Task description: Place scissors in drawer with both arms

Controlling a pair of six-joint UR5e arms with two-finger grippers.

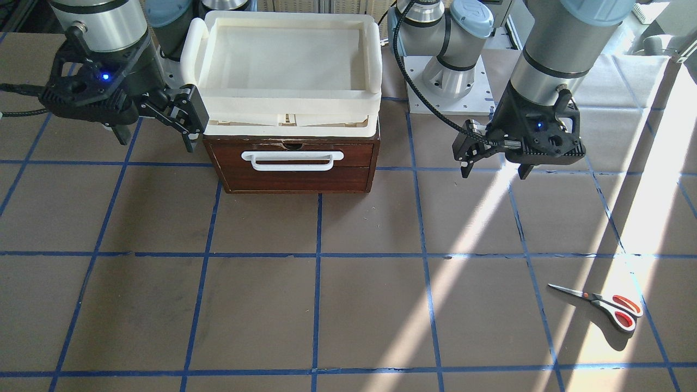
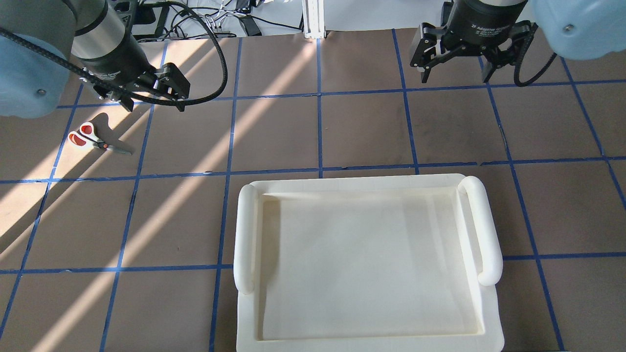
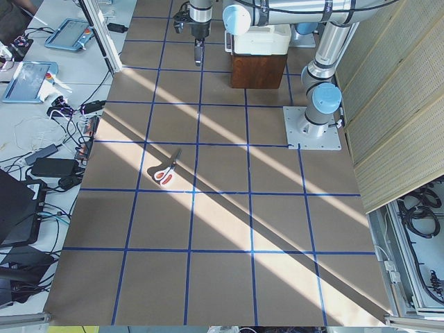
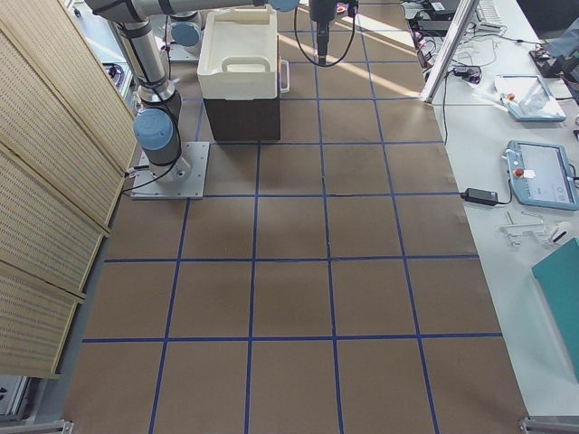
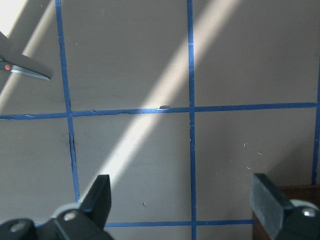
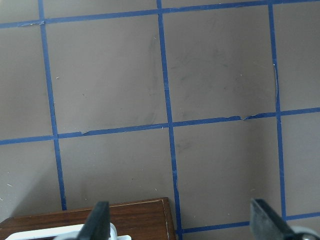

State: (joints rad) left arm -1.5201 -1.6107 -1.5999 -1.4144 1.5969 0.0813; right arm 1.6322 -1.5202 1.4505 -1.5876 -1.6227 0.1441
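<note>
The scissors, grey handles with orange-red loops, lie flat on the table, also in the overhead view and the exterior left view. Only the blades and pivot show in the left wrist view. The drawer has a dark wood front and a white bar handle; it is closed. My left gripper hangs open and empty above the table between drawer and scissors. My right gripper is open and empty beside the drawer's other side.
A cream-white plastic tray sits on top of the drawer box and hides it in the overhead view. The brown table has a blue tape grid and sunlit stripes. The arm base plate stands behind the left gripper.
</note>
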